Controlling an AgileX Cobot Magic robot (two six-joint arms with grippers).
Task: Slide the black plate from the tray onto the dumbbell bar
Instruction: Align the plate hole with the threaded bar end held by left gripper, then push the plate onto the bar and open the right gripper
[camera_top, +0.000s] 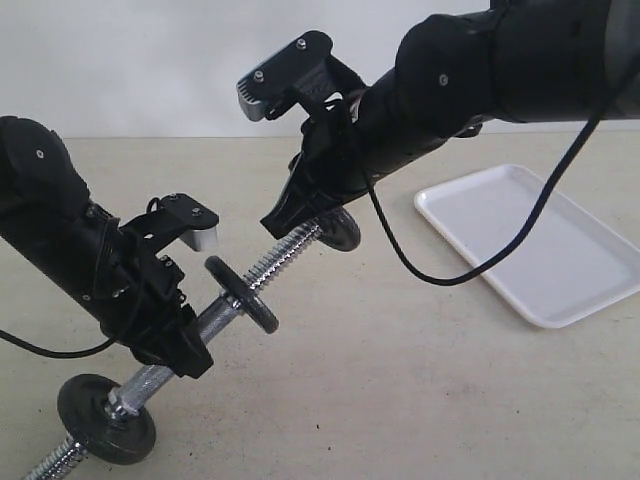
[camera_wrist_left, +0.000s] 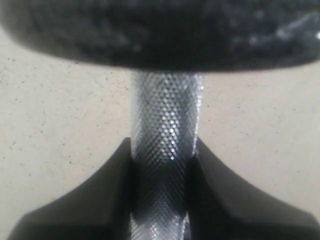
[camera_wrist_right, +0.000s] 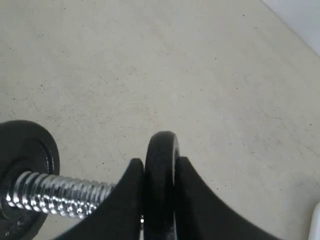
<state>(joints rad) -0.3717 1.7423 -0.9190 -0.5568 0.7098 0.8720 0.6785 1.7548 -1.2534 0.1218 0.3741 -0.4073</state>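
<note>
The right hand (camera_wrist_right: 159, 161) pinches the black plate (camera_top: 345, 231) by its rim, one finger on each face. It holds the plate on edge at the upper threaded tip of the dumbbell bar (camera_top: 285, 256), above the middle of the table (camera_top: 400, 390). The tray (camera_top: 530, 240) lies near the table's right edge, with nothing on the part in view. The left hand (camera_wrist_left: 162, 150) is clamped on the bar's knurled middle and holds it off the table, on a slant rising from the near left corner. A finger hides the plate's hole, so I cannot tell whether the tip has entered it.

If hole and tip are off line, or the plate is tilted against the bar's slope, the bore will probably catch on the coarse thread and jam. Pushing then could twist the bar in the left hand's narrow grip. It could also lever the plate out of the rim pinch and drop it on the table. The right hand's fingers reach across the plate's faces and may strike the thread. Further down the bar sits another black disc (camera_top: 243, 293), which an overlong push would knock into; the disc with the star nut (camera_top: 105, 418) is at the low end
</note>
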